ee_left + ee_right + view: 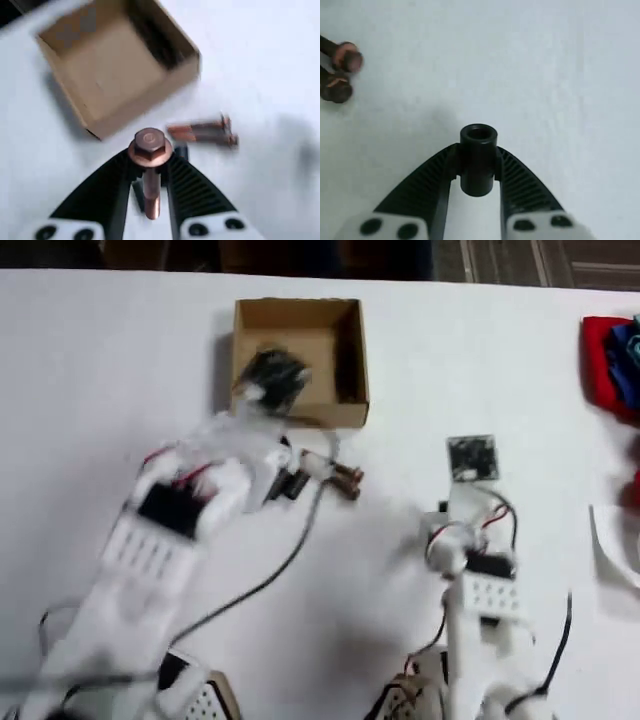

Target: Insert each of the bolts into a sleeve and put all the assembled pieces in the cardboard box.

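My left gripper is shut on a copper bolt, hex head toward the camera and shaft between the fingers. It hangs just in front of the open cardboard box, which has dark pieces along its right wall. Two more copper bolts lie side by side on the table beside it. My right gripper is shut on a black sleeve held upright, bore showing. In the high view the box stands at the back, the loose bolts lie before it beside the left gripper, and the right gripper is further right.
A red and blue bundle and a white object sit at the table's right edge. A dark cable trails across the white table between the arms. The arm bases stand at the near edge.
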